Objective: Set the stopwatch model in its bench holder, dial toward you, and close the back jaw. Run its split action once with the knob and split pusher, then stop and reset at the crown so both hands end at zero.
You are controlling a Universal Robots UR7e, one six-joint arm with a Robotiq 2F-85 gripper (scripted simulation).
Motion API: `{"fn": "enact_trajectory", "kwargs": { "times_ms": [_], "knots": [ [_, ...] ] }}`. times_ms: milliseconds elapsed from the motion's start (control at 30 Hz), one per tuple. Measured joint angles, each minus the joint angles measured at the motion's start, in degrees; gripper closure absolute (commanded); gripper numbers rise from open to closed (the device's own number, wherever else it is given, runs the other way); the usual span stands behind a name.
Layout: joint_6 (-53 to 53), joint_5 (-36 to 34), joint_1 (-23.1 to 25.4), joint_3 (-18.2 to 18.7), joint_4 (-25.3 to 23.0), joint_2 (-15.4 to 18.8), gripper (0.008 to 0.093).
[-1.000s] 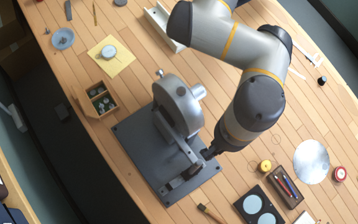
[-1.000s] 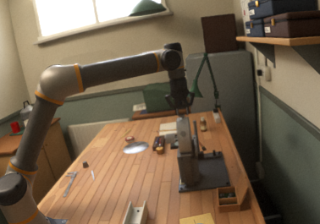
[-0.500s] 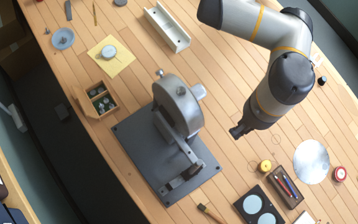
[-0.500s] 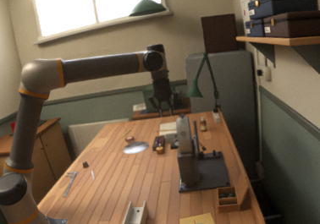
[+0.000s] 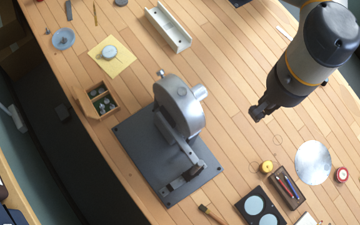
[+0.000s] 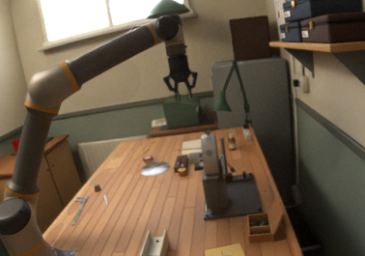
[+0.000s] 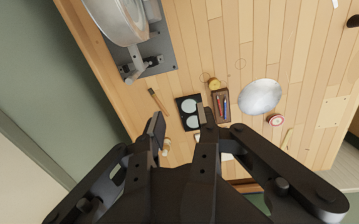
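The stopwatch model's (image 5: 179, 107) dial is hidden; only its grey round back and rim show as it stands upright in the bench holder (image 5: 167, 156) on the dark base plate. A knob (image 5: 199, 92) sticks out of its back and a crown (image 5: 160, 73) tops its rim. The holder's jaw bar (image 5: 183, 147) runs from the case down to a clamp block (image 5: 195, 170) at the plate's near end. My gripper (image 5: 256, 114) hangs high in the air, to the right of the stopwatch and well away from it. It is partly open and holds nothing.
The bench's edge runs just beyond the base plate. A small pocket watch (image 5: 108, 52) lies on a yellow cloth. A wooden parts box (image 5: 97, 100) sits beside the plate. A white channel (image 5: 168, 26), a metal disc (image 5: 313, 162), a pen tray (image 5: 287, 187) and a two-lens case (image 5: 259, 209) lie around.
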Motion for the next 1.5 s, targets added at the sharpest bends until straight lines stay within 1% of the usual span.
{"fn": "enact_trajectory", "kwargs": {
  "times_ms": [67, 1067, 1500],
  "knots": [
    [0.00, 0.00, 0.00, -0.61, 0.53, 0.19, 0.0574],
    [0.00, 0.00, 0.01, -0.49, 0.61, 0.22, 0.0574],
    [0.00, 0.00, 0.01, -0.50, 0.61, 0.22, 0.0829]
  ]
}}
